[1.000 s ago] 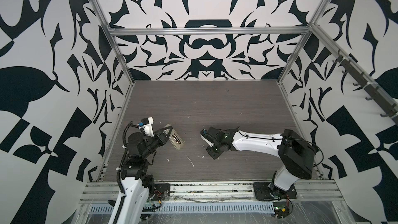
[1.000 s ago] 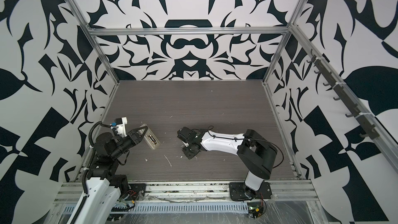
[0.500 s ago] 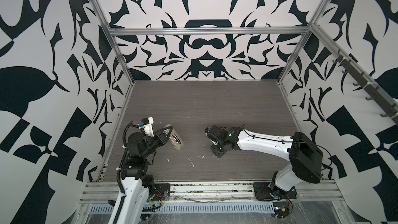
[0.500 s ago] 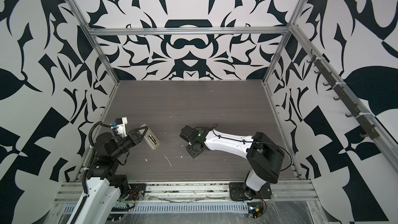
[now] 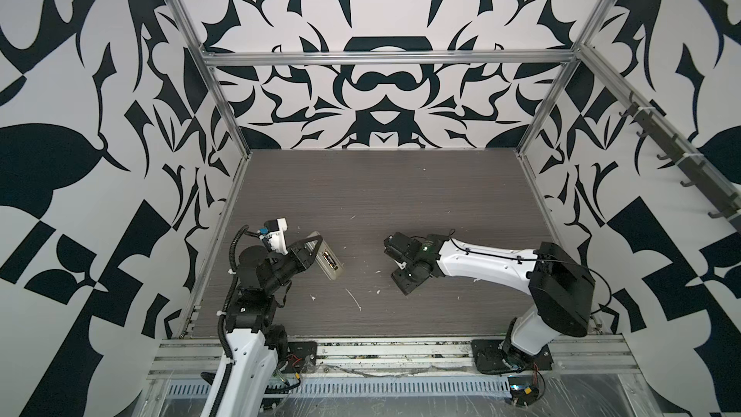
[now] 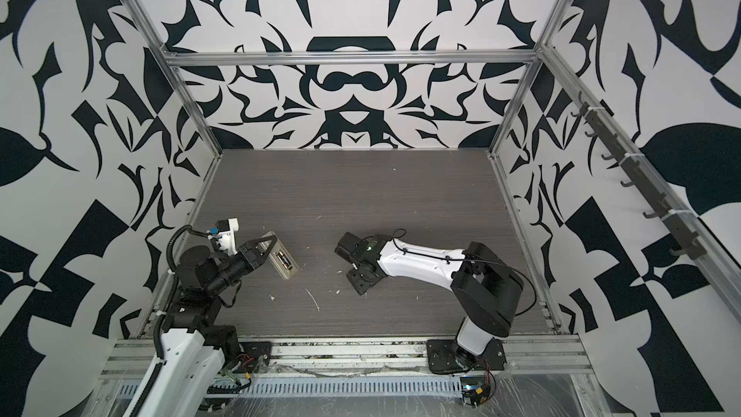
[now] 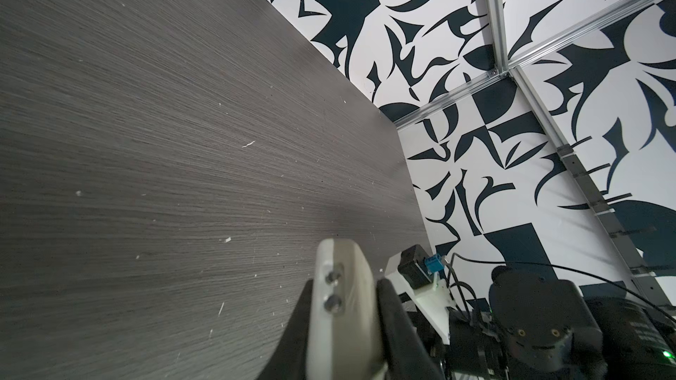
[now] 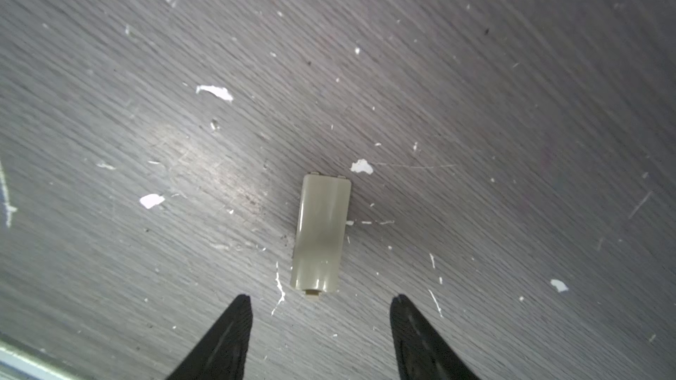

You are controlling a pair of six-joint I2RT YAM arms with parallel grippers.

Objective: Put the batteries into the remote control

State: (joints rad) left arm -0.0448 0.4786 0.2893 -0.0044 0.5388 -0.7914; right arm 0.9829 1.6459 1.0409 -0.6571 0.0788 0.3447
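The remote control (image 5: 326, 260) (image 6: 282, 258) is a slim white handset held off the table at the left, back side up. My left gripper (image 5: 314, 252) (image 6: 266, 248) is shut on it. Two dark shapes in its recess look like the batteries (image 5: 329, 259) (image 6: 285, 259). The left wrist view shows the remote control (image 7: 344, 323) end-on, clamped in the left gripper (image 7: 345, 281). My right gripper (image 5: 391, 264) (image 6: 347, 260) (image 8: 321, 301) points down at mid-table, open and empty.
A small grey-beige cover piece (image 8: 321, 235) lies flat on the table just beyond the right fingertips (image 8: 243, 305), touching neither; the arm hides it in both top views. White flecks (image 5: 355, 300) dot the dark wood table (image 5: 381, 194). Patterned walls enclose it.
The right gripper's jaws have spread wider, and the right arm's elbow has shifted a little. The left arm and the remote control have not moved.
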